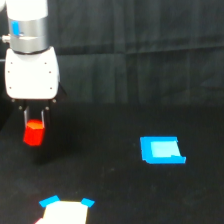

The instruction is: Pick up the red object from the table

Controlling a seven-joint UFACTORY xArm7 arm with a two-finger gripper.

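Observation:
The red object point(34, 133) is a small bright red-orange stubby block at the exterior view's left. It sits between the two thin dark fingers of my gripper point(35, 125), which hang from the white arm body point(31, 75). The fingers are closed against its upper sides. Its lower part shows below the fingertips. It hangs above the black table point(110, 185).
A flat blue piece point(161, 150) lies on the table to the exterior view's right. A white card with blue corners point(65, 212) lies at the bottom edge, left of centre. A dark cloth backdrop point(140, 30) stands behind.

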